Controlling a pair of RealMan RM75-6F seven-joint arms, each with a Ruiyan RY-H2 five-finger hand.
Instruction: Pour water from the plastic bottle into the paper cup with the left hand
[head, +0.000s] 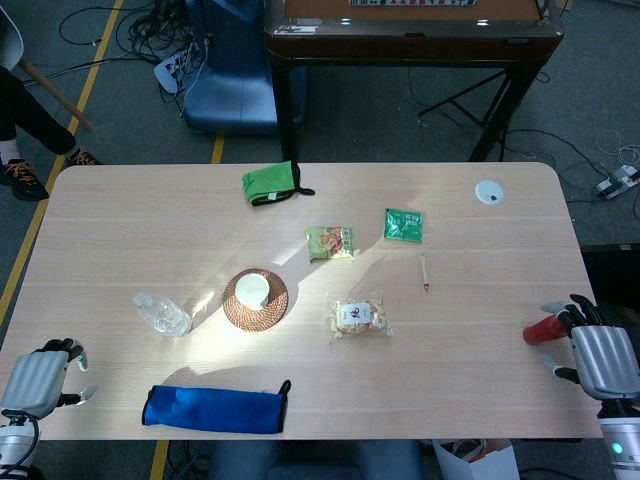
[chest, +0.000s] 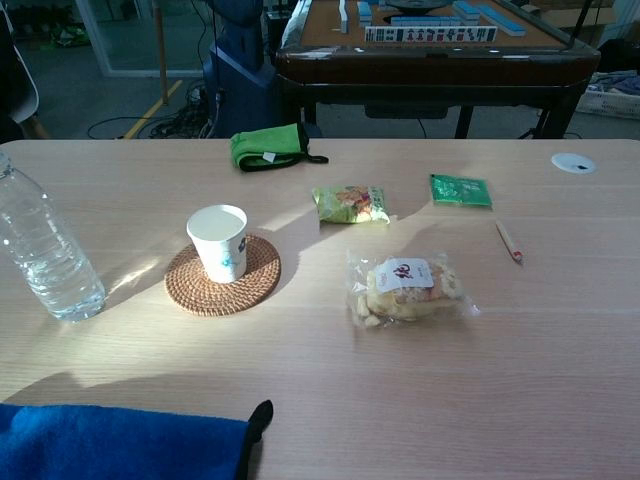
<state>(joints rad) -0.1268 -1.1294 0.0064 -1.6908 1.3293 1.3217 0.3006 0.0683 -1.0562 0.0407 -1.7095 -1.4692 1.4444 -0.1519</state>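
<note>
1. Blue cloth (head: 212, 409) is seen lying along the near table (head: 480, 330) edge.
2. At the near left corner the left hand (head: 40, 378) is held empty with fingers apart; at the near right the right hand (head: 597, 352) is holding a red object (head: 541, 330).
3. Left of centre, the plastic bottle (chest: 45, 250) is stood upright, untouched.
4. Just right of it, the paper cup (chest: 219, 242) is set on a woven coaster (chest: 222, 275).
5. Further right, a clear snack bag (chest: 405, 288) is laid.
6. Farther back, a green pouch (head: 271, 183) is placed.

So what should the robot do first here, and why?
Probably move the left robot hand toward the plastic bottle to grasp it: the bottle stands untouched left of the paper cup, and that robot hand holds nothing at the table's near edge.
</note>
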